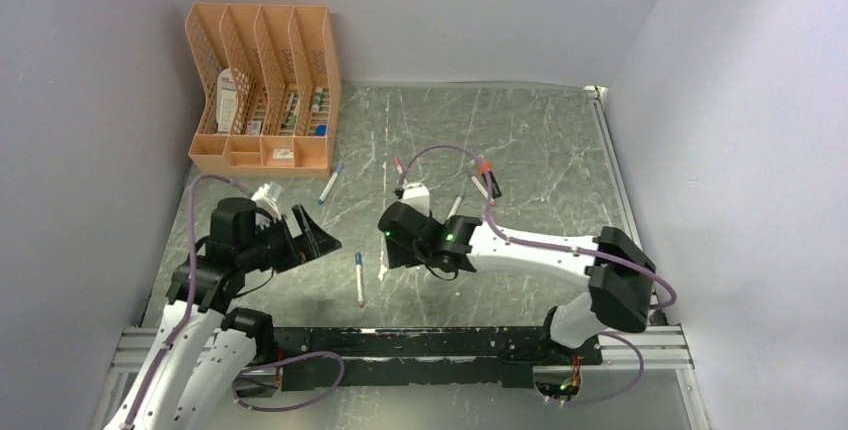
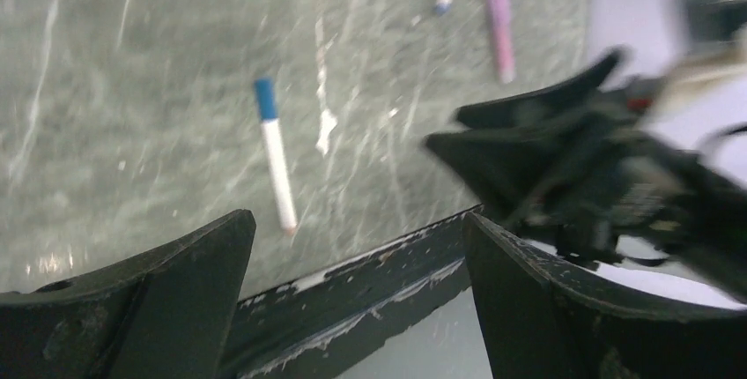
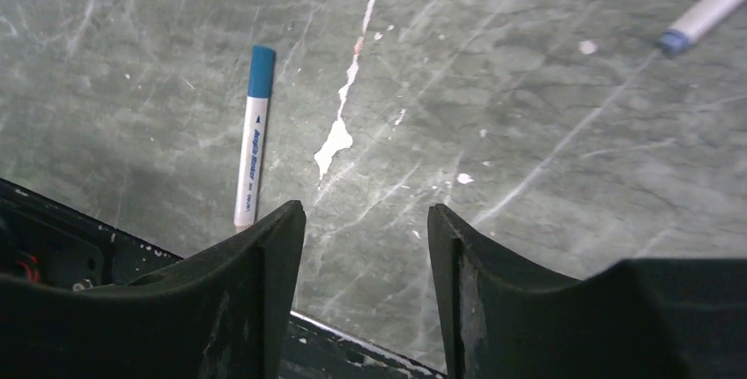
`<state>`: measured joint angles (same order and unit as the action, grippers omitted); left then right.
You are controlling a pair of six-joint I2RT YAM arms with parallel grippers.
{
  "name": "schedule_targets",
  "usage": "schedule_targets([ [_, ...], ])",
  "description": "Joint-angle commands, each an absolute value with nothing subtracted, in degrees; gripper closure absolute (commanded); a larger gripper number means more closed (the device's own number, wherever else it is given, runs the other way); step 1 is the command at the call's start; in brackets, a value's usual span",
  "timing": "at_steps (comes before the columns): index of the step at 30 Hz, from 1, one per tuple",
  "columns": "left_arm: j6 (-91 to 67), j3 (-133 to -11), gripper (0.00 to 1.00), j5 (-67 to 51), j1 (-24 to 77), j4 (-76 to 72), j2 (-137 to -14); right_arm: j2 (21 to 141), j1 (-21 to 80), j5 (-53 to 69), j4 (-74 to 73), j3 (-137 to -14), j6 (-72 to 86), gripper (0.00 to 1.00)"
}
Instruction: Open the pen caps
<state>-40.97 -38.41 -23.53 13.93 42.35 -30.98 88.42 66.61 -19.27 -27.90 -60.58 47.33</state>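
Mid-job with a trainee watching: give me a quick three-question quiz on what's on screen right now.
1. True or false: the blue cap sits on its white pen.
2. What does the left pincer hold? A) a pen B) a loose cap C) nothing
3. Fill in: the orange rack stands at the table's far ____ corner.
Key: 1 true; 2 C; 3 left.

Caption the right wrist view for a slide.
Right gripper, jaws apart and empty, hovers over the table beside a blue-capped white pen.
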Motion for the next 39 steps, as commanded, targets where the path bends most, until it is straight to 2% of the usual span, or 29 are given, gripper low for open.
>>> schedule_targets([
  [1,-43.6,-34.4,0.02,-23.9,14.1,43.1,-32.5,80.3,63.8,-21.9,-31.8,-59.1,46.5,0.48],
  [7,-41.0,-33.3,0.08,-21.6,14.2,36.3,-45.0,72.8,58.1,-17.2,-31.6,-54.4,44.1,0.51],
  [9,-41.9,-32.5,0.18,-23.3,14.6,30.8,-49.0,72.2,57.7,-17.5,-31.8,-53.9,43.5,0.52],
  [11,-43.9,-33.0,0.22,-22.6,16.0,27.9,-53.2,72.2,57.4,-17.5,-31.7,-53.1,43.6,0.52],
  [15,-43.9,-36.6,0.17,-16.8,21.4,24.8,-61.1,71.8,56.6,-15.7,-29.9,-50.9,44.1,0.52],
  [21,-42.1,-41.7,0.14,-6.7,28.5,26.3,-72.5,71.2,56.0,-16.6,-31.6,-49.9,42.7,0.52],
  [25,-41.6,-43.4,0.15,0.1,31.4,26.9,-75.9,68.9,55.9,-15.9,-30.4,-47.9,43.0,0.52],
  [36,-44.4,-46.2,0.22,9.7,40.5,28.5,-85.2,67.2,55.9,-15.0,-29.6,-45.1,43.6,0.53],
  [39,-46.0,-45.4,0.27,11.1,42.0,28.6,-86.5,66.7,55.9,-15.0,-29.5,-44.5,43.8,0.54],
])
